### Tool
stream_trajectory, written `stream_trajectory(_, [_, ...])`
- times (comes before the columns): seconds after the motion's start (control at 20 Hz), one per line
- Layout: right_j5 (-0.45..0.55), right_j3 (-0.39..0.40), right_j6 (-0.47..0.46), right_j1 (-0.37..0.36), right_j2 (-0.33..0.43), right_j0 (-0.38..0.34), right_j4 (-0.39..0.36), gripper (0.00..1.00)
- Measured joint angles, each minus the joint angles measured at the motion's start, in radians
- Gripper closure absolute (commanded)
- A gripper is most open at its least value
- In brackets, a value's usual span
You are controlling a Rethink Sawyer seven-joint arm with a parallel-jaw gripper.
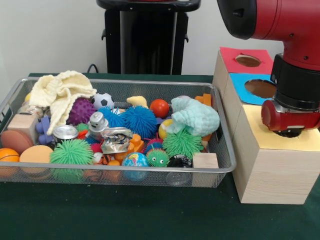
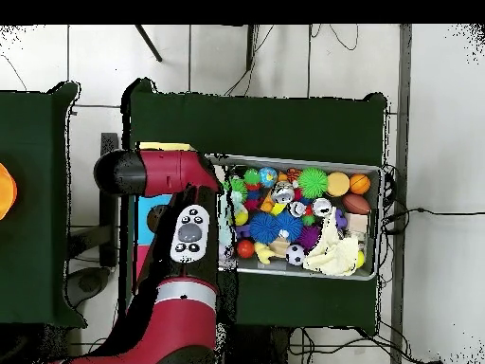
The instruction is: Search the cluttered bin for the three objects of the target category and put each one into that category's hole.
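The wire mesh bin (image 1: 224, 169) holds a heap of toys; it also shows in the overhead view (image 2: 380, 220). A cream knitted cloth (image 1: 59, 94) lies at its far left corner, and a mint green fabric piece (image 1: 198, 117) at its right. No polka-dot cloth shows. The gripper (image 1: 289, 133) is down on the pale yellow top of the nearest wooden box (image 1: 272, 172), right of the bin. Its fingers reach down into the hole there, so they and anything held are hidden. In the overhead view the red arm (image 2: 156, 172) covers the box and the gripper.
Behind the yellow-topped box are a blue top with a round hole (image 1: 260, 88) and a red top with a round hole (image 1: 248, 60). The bin also holds spiky rubber balls (image 1: 138, 120), a crushed can (image 1: 115, 140), wooden blocks (image 1: 205, 160) and small balls.
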Motion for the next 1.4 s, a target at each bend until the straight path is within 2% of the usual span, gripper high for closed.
stream_trajectory(1.0, [0.008, 0.003, 0.0, -0.006, 0.001, -0.001, -0.005, 1.0])
stream_trajectory(1.15, [0.032, 0.032, 0.0, -0.034, 0.0, 0.001, -0.006, 1.0])
stream_trajectory(1.4, [0.13, 0.078, 0.0, -0.113, -0.004, 0.013, -0.006, 1.0])
